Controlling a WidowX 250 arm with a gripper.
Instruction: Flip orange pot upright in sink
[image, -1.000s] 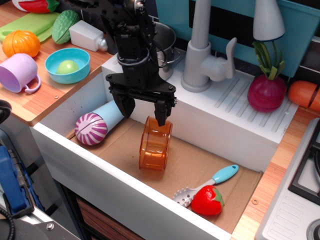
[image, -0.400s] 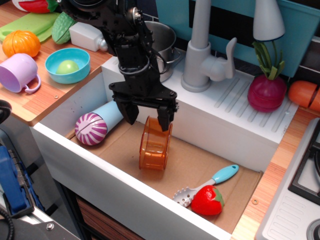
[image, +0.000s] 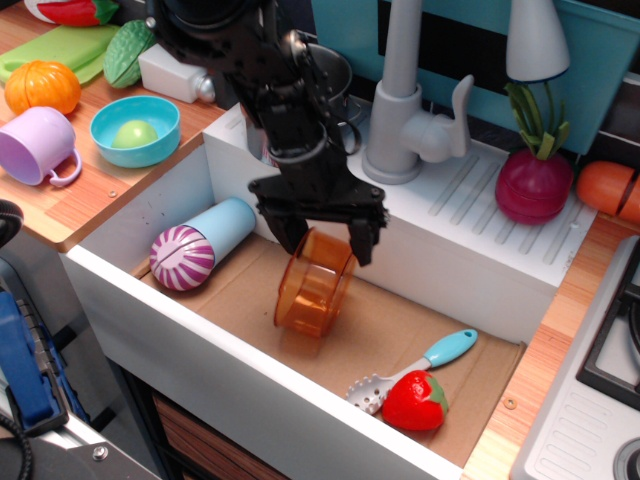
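Observation:
The orange pot (image: 312, 290) is translucent and leans on its side on the brown floor of the white sink (image: 180, 335). Its lower edge rests on the floor and its upper end tips to the right. My black gripper (image: 327, 245) reaches down into the sink from the back left. It is open, with one finger on each side of the pot's upper end. The left finger (image: 293, 238) is against the pot's upper left edge. The right finger (image: 360, 250) hangs just to its right. I cannot tell whether the right finger touches the pot.
A purple-striped ball on a blue cylinder (image: 190, 252) lies at the sink's left end. A strawberry (image: 415, 400) and a blue-handled spatula (image: 440, 355) lie front right. The grey faucet (image: 405, 100) and a steel pot (image: 330, 70) stand behind. A cup (image: 38, 145) and a bowl (image: 135, 130) sit on the left counter.
My gripper has moved right and down. Its fingers now straddle the pot's upper end, and the pot has tipped from nearly vertical to leaning right.

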